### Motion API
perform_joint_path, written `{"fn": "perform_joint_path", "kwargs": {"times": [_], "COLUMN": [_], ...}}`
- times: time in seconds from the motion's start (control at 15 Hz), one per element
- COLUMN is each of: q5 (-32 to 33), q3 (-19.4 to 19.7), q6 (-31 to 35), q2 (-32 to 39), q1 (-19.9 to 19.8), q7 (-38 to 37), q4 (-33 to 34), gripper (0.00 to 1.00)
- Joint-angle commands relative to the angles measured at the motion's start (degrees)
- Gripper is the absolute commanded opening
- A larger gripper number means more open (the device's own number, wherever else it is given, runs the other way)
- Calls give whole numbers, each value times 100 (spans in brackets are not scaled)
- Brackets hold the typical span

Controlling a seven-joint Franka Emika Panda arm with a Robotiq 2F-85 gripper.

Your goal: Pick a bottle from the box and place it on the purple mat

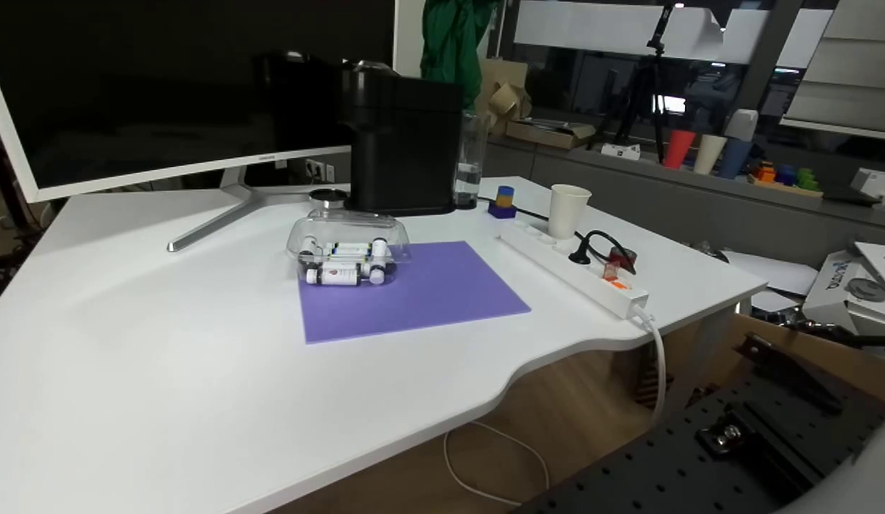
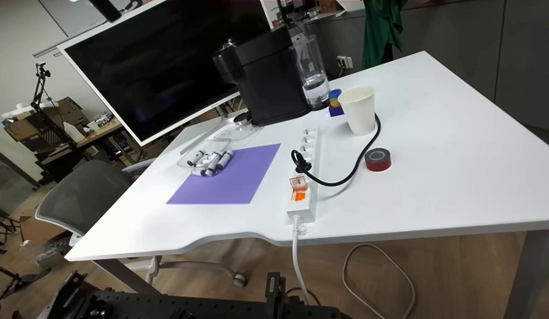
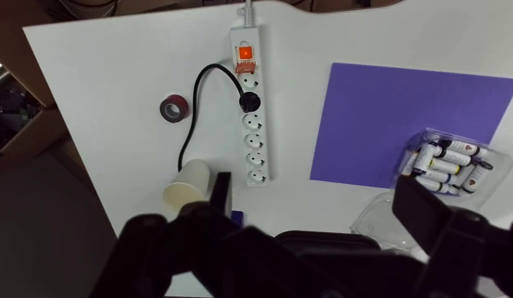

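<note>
Gripper (image 3: pixel 316 186) spread, nothing held. Small whitish bottle (image 3: pixel 425 158) in clear box (image 3: pixel 504 163): prob. light, rigid, slick; best pinched mid-body, across width, firm enough vs. slip.

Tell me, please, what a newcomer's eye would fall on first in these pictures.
The purple mat would probably come first, vivid against the white table, with a clear box of small bottles over one corner. Next might be the big dark monitor and black machine beyond the mat in both exterior views.

The box (image 3: pixel 497 166) looks like clear glossy plastic, the purple mat (image 1: pixel 431 293) smooth and matt, the cup (image 2: pixel 360 116) paper.
</note>
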State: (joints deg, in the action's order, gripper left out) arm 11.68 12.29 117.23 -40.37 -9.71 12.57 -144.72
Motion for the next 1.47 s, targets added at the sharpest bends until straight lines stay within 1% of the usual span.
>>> {"fn": "perform_joint_path", "kwargs": {"times": [0.0,0.27,0.47,0.6,0.67,0.8,1.2,1.27,1.33,1.4], "q5": [-85,-243,-430,-509,-441,-451,-448,-474,-660,-832], "q3": [-461,-911,-1131,-1221,-1183,-1227,-1195,-1243,-1278,-1330], "q6": [332,672,951,1303,1090,1190,1164,1190,1260,1570], "q2": [743,1586,2201,2568,2265,2472,2350,2465,2669,2890], "q1": [388,805,1049,1198,1097,1139,1109,1103,1132,1133], "q7": [-222,-320,-319,-139,-189,-191,-177,-395,-657,-1029], "q4": [6,47,18,1,-55,-52,-51,26,152,236], "gripper": [100,100,100,100,100,100,100,100,100,100]}}
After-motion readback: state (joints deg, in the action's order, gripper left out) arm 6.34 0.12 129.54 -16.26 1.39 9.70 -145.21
